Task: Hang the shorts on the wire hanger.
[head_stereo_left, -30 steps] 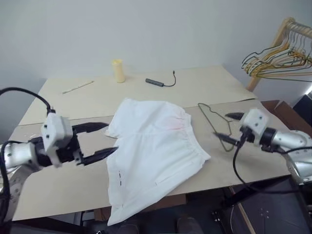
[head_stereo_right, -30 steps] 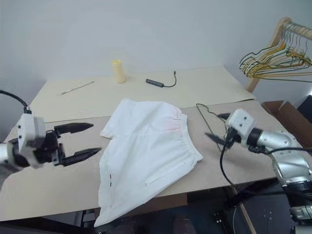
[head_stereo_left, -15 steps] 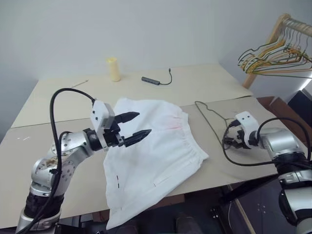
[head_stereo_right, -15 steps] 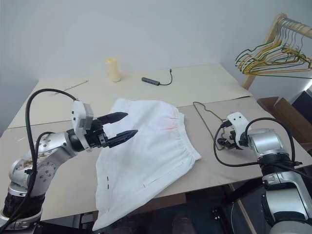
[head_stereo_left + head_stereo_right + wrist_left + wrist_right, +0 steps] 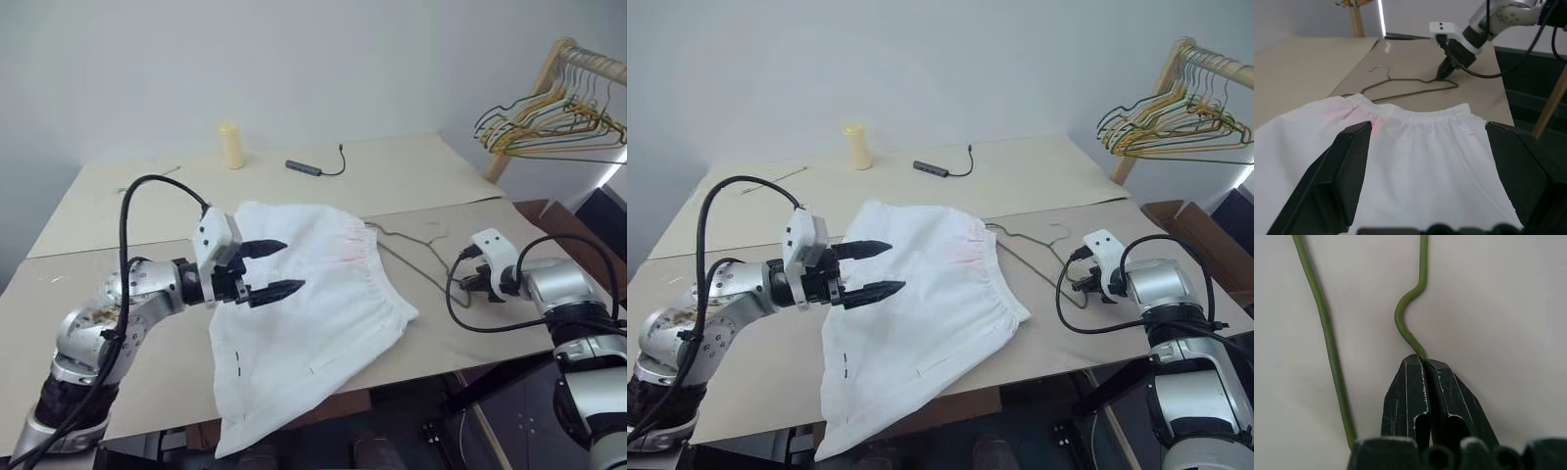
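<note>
The white shorts [image 5: 318,294] lie spread over the middle of the table, waistband toward the right and hem hanging over the front edge. To their right the thin green wire hanger [image 5: 1328,333] lies flat on the table. My right gripper [image 5: 467,285] is shut on a bend of the hanger's wire, fingers [image 5: 1408,387] pressed together with the tips down at the table. My left gripper [image 5: 286,267] hovers open well above the left part of the shorts, pointing toward the waistband, with nothing between its fingers [image 5: 1352,166].
A yellow cylinder [image 5: 230,145], a dark adapter with a cable [image 5: 307,167] and a thin stick [image 5: 147,174] lie at the back of the table. A wooden rail with several bunched hangers [image 5: 549,113] stands at the far right. The table's right edge runs just beyond my right gripper.
My right gripper came down and shut on the hanger, which has swung toward the shorts. My left gripper moved right, from beside the shorts to above them, still open.
</note>
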### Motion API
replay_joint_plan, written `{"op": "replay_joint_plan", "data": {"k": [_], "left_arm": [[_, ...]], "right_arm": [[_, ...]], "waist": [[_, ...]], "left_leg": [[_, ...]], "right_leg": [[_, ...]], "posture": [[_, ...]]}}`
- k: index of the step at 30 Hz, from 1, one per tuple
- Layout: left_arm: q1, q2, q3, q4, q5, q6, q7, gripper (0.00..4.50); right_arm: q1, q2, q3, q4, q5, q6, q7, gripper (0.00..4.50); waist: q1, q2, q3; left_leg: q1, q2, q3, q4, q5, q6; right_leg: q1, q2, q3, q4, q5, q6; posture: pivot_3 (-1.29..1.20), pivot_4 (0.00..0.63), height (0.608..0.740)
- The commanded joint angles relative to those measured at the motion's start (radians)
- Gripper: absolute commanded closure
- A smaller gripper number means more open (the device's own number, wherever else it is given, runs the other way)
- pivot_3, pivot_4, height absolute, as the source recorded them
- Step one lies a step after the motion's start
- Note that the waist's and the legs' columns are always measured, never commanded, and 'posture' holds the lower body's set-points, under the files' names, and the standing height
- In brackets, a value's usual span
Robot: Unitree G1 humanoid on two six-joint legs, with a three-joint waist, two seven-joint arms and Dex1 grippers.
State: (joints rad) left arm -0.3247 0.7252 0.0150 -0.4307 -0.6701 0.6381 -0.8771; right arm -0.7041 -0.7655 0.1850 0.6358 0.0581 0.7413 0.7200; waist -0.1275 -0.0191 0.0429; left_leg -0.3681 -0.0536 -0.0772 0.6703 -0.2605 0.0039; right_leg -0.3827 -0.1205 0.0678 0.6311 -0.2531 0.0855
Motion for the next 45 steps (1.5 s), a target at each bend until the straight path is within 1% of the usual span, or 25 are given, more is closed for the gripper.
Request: {"op": "replay_joint_plan", "data": {"k": [1, 2, 4, 6, 10, 11, 14, 16, 19, 21, 24, 29, 34, 37, 45], "left_arm": [[-0.053, -0.032, 0.039, 0.007, -0.041, 0.006, 0.015, 0.49], [-0.058, -0.038, 0.041, 0.007, -0.044, 0.008, 0.017, 0.49], [-0.075, -0.045, 0.044, 0.013, -0.063, 0.014, 0.006, 0.49], [-0.099, -0.052, 0.045, 0.015, -0.079, 0.022, -0.001, 0.49], [-0.138, -0.039, 0.047, 0.031, -0.119, 0.087, -0.005, 0.49], [-0.139, -0.037, 0.048, 0.034, -0.120, 0.085, -0.014, 0.49], [-0.152, -0.032, 0.052, 0.057, -0.116, 0.093, -0.020, 0.49], [-0.161, -0.033, 0.056, 0.070, -0.117, 0.099, -0.018, 0.49], [-0.186, -0.034, 0.066, 0.090, -0.137, 0.136, -0.002, 0.49], [-0.204, -0.035, 0.071, 0.106, -0.146, 0.153, 0.004, 0.49], [-0.224, -0.035, 0.075, 0.127, -0.141, 0.162, 0.005, 0.49], [-0.272, -0.034, 0.074, 0.176, -0.128, 0.176, 0.000, 0.49], [-0.295, -0.027, 0.050, 0.194, -0.122, 0.187, -0.030, 0.49], [-0.302, -0.013, 0.034, 0.204, -0.118, 0.187, -0.073, 0.49], [-0.321, 0.018, -0.003, 0.239, -0.098, 0.205, -0.148, 0.49]], "right_arm": [[0.004, -0.029, -0.033, -0.035, -0.021, -0.059, 0.010, 4.46], [0.008, -0.036, -0.039, -0.046, -0.021, -0.058, 0.013, 4.46], [0.064, -0.071, -0.093, -0.143, 0.004, -0.131, 0.030, 4.46], [0.161, -0.116, -0.168, -0.269, 0.022, -0.296, 0.041, 4.46], [0.290, -0.159, -0.279, -0.403, 0.034, -0.484, 0.039, 4.46], [0.308, -0.163, -0.295, -0.420, 0.031, -0.510, 0.037, 4.46], [0.368, -0.189, -0.351, -0.440, -0.020, -0.679, -0.017, 4.46], [0.376, -0.182, -0.388, -0.443, -0.029, -0.743, -0.067, 4.46], [0.382, -0.171, -0.436, -0.430, -0.047, -0.920, -0.136, 4.46], [0.402, -0.191, -0.455, -0.435, -0.048, -1.053, -0.123, 4.46], [0.416, -0.213, -0.475, -0.436, -0.028, -1.184, -0.091, 4.46], [0.476, -0.238, -0.485, -0.519, 0.077, -1.255, 0.031, 4.46], [0.467, -0.216, -0.452, -0.605, 0.134, -1.304, 0.091, 4.46], [0.452, -0.212, -0.434, -0.646, 0.165, -1.297, 0.118, 4.46], [0.393, -0.203, -0.408, -0.718, 0.238, -1.243, 0.171, 4.46]], "waist": [[0.002, 0.000, 0.000], [0.001, 0.000, 0.000], [0.001, 0.000, 0.000], [0.004, 0.001, 0.000], [-0.011, 0.001, 0.000], [-0.020, 0.001, -0.001], [-0.040, 0.001, -0.001], [-0.057, 0.002, -0.001], [-0.079, 0.002, -0.001], [-0.089, 0.002, -0.001], [-0.105, 0.002, -0.001], [-0.115, 0.002, -0.001], [-0.131, 0.002, -0.001], [-0.139, 0.002, -0.001], [-0.137, 0.002, -0.001]], "left_leg": [[0.000, 0.000, 0.000, 0.000, 0.000, 0.000], [0.000, 0.000, 0.000, 0.001, 0.000, 0.000], [-0.001, 0.000, 0.000, 0.001, 0.000, 0.000], [-0.003, 0.000, 0.000, 0.000, 0.000, 0.000], [-0.005, -0.001, 0.000, 0.001, -0.001, 0.001], [-0.004, -0.001, 0.001, 0.001, -0.001, 0.001], [-0.001, 0.000, 0.001, 0.001, -0.001, 0.001], [-0.001, 0.000, 0.001, 0.001, -0.001, 0.001], [-0.001, 0.000, 0.001, 0.003, -0.001, 0.001], [-0.001, 0.000, 0.001, 0.004, -0.001, 0.002], [-0.001, 0.000, 0.000, 0.005, -0.002, 0.003], [0.002, 0.000, 0.000, 0.006, -0.003, 0.005], [0.011, 0.000, 0.000, 0.006, -0.004, 0.006], [0.014, 0.001, 0.000, 0.006, -0.005, 0.007], [0.014, 0.001, 0.000, 0.006, -0.006, 0.008]], "right_leg": [[0.000, 0.000, 0.000, 0.000, 0.000, 0.000], [0.000, 0.000, 0.000, 0.000, 0.000, 0.000], [-0.001, 0.000, 0.000, 0.000, 0.000, 0.000], [-0.003, 0.000, 0.000, 0.000, 0.000, 0.000], [-0.005, -0.001, 0.000, 0.000, 0.000, 0.001], [-0.004, -0.001, 0.001, 0.000, 0.000, 0.001], [-0.001, -0.001, 0.001, 0.001, 0.000, 0.001], [0.000, -0.001, 0.001, 0.001, 0.000, 0.002], [0.000, -0.001, 0.001, 0.001, 0.001, 0.002], [0.001, -0.001, 0.001, 0.001, 0.001, 0.002], [0.002, -0.001, 0.001, 0.001, 0.001, 0.003], [0.008, -0.001, 0.001, -0.001, 0.001, 0.004], [0.017, -0.002, 0.001, -0.002, -0.001, 0.006], [0.021, -0.002, 0.001, -0.002, -0.001, 0.007], [0.021, -0.003, 0.001, -0.003, -0.002, 0.007]], "posture": [[-0.14, 0.000, 0.740], [-0.15, 0.000, 0.740], [-0.16, 0.000, 0.740], [-0.18, 0.000, 0.740], [-0.19, 0.000, 0.740], [-0.20, 0.000, 0.740], [-0.22, 0.000, 0.740], [-0.23, 0.000, 0.740], [-0.24, 0.000, 0.740], [-0.24, 0.000, 0.740], [-0.25, 0.000, 0.740], [-0.26, 0.000, 0.740], [-0.27, 0.000, 0.740], [-0.27, 0.000, 0.740], [-0.28, 0.000, 0.740]]}}
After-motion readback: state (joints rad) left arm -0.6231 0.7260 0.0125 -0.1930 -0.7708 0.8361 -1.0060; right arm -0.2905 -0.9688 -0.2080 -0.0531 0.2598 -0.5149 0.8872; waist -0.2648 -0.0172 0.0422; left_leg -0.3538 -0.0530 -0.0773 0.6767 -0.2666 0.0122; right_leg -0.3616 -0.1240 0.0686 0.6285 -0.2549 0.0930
